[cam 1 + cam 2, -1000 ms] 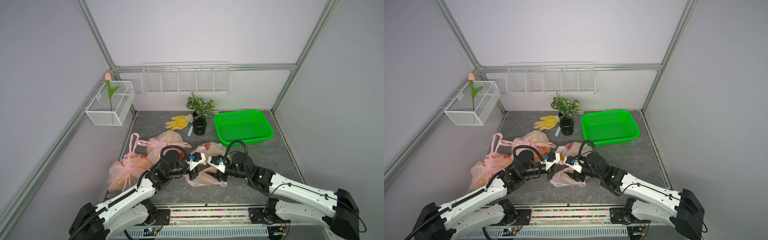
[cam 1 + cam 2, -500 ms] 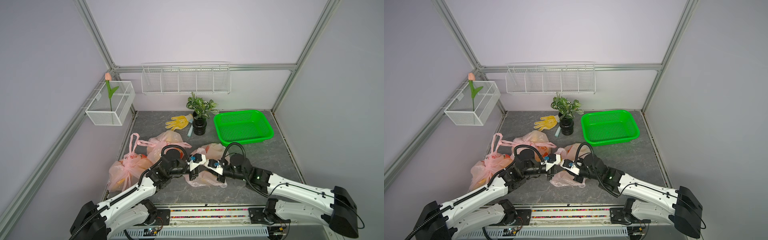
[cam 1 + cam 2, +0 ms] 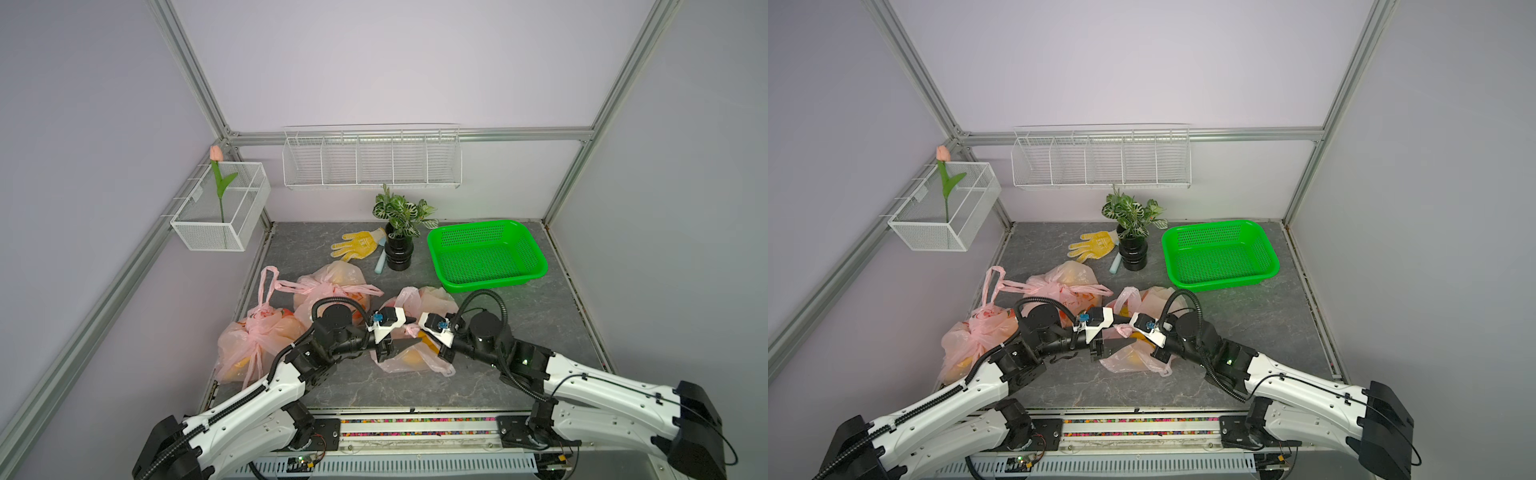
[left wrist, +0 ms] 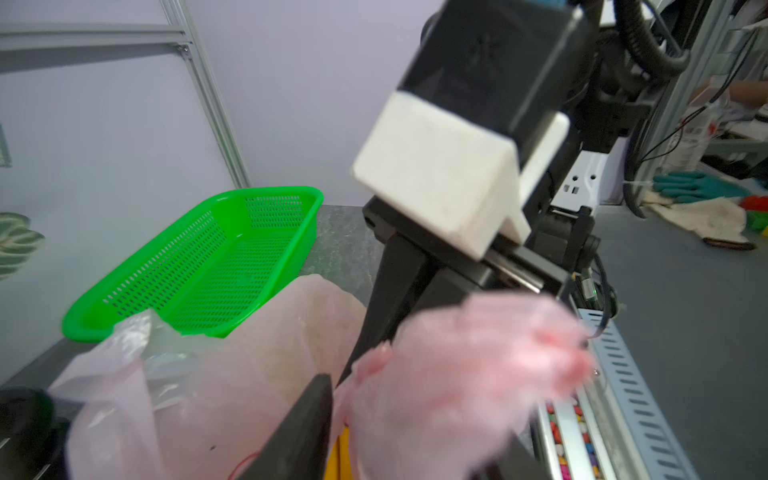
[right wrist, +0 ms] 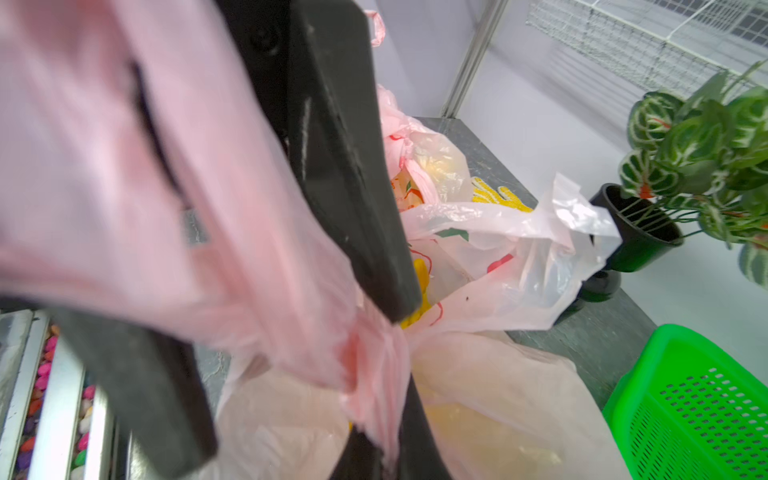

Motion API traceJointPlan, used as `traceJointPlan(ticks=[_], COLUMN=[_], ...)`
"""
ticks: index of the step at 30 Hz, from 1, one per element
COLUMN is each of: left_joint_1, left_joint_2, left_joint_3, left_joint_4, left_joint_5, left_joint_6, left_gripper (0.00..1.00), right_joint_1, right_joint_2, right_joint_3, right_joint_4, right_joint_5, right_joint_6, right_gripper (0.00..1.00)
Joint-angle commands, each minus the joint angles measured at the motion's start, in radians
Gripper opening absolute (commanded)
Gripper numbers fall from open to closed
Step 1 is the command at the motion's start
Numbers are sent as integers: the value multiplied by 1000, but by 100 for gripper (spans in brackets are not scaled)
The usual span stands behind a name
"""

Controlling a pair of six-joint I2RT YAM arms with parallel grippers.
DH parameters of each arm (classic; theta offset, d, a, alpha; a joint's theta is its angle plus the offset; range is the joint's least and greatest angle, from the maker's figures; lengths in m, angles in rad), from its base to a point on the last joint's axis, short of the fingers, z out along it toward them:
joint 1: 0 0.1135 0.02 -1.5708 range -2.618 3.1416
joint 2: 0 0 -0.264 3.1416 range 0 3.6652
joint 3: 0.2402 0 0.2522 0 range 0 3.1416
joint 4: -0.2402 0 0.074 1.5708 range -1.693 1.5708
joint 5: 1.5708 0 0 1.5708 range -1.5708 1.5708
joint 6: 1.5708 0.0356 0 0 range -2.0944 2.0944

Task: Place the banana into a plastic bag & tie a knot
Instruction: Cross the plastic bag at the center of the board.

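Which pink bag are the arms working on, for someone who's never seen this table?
Find the green basket at the back right. Just in front of it lies a pink bag. Unlike the two tied bags further left, both arms' fingers meet over it.

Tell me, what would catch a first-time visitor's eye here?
First, the two robot arms meeting tip to tip at the front middle of the grey stone-patterned table. The left gripper stands open while the right gripper pinches the gathered neck of a translucent pink plastic bag with something yellow inside. Next comes the bright green perforated plastic basket, empty, at the back right.
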Motion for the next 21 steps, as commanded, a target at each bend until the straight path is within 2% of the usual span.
traceJointPlan(ticks=[1, 4, 6, 12, 14, 17, 19, 21], left_joint_1=[-1, -2, 0, 0, -2, -3, -5, -14], left_joint_2=[-62, -96, -94, 14, 56, 104, 119, 125], left_joint_3=[-55, -92, -98, -37, -5, 35, 46, 50], left_joint_4=[79, 119, 117, 54, 22, -23, -29, -28], left_joint_5=[-135, -238, -267, -223, -173, -93, -61, -37], left_joint_6=[-59, -94, -90, -47, -18, -3, -3, -4], left_gripper=[58, 65, 66, 64, 57, 34, 24, 18], right_joint_1=[-2, -3, -5, -8, -13, -22, -37, -58], right_joint_2=[-45, -63, -72, -82, -86, -95, -104, -112], right_joint_3=[-25, -29, -33, -46, -54, -74, -90, -94], right_joint_4=[65, 62, 62, 99, 127, 188, 231, 259], right_joint_5=[64, 64, 64, 55, 61, 78, 84, 72], right_joint_6=[29, 41, 48, 85, 107, 158, 205, 259], right_gripper=[7, 7, 7, 7, 7, 6, 6, 7])
